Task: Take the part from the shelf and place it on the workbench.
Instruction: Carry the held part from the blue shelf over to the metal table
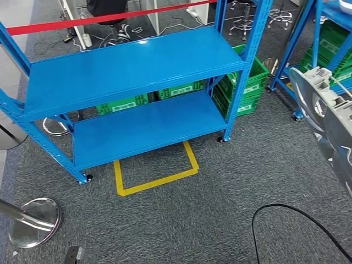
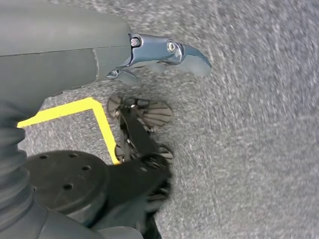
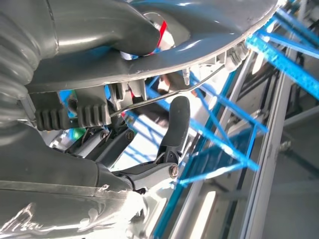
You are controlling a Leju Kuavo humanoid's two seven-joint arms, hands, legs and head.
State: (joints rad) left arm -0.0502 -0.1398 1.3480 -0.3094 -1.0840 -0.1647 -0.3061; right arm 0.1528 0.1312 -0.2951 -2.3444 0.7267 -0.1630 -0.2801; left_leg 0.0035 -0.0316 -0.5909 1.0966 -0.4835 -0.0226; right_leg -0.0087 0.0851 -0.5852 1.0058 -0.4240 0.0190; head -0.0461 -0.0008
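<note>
Grey carpet (image 1: 207, 220) below, right hand (image 3: 112, 99) gripping grey part (image 1: 328, 118), left hand (image 2: 124, 59) empty.

Our head view looks down on the blue shelf (image 1: 124, 82); both wrist views sit close — left sharing its yellow floor marking (image 1: 155, 179).

Place: a workshop or warehouse test floor.
Racking: a blue steel shelf rack on castors (image 1: 124, 71) at 12 o'clock; a second blue rack (image 1: 319, 33) at 2 o'clock.
Storage: green plastic crates (image 1: 245, 82) behind the first rack.
Floor: grey carpet (image 1: 187, 220) with a yellow taped square (image 1: 155, 168).
Barriers: a red belt (image 1: 104, 18) at 11 o'clock; a chrome stanchion base (image 1: 35, 220) at 8 o'clock.
</note>
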